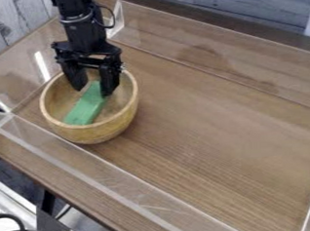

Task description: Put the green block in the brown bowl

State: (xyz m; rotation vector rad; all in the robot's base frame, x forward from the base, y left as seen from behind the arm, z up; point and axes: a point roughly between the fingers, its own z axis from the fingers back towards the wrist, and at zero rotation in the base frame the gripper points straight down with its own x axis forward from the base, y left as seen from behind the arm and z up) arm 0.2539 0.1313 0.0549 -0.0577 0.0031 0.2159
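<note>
Cables: some black ones (21, 183) down in the bottom left corner, looping around past the table edge.
Table: wood top (204, 115) with brownish grain, and it fills most of the view out to the right. Shiny clear-looking strips run along its left and front edges.
Brown bowl: the round, light tan one (120, 115), sitting on the table over near the left edge, open side up.
Green block: inside the bowl (84, 108), lying at a slant, one end toward the front wall and the far end up by the gripper.
Gripper: black, coming in from the top, fingers down at the far side of the bowl (94, 82). Jaws are wide open, one finger on each side of the block's far end, and it's not gripping anything. Can't tell if either finger is touching the block or the bowl, too small to make out.
</note>
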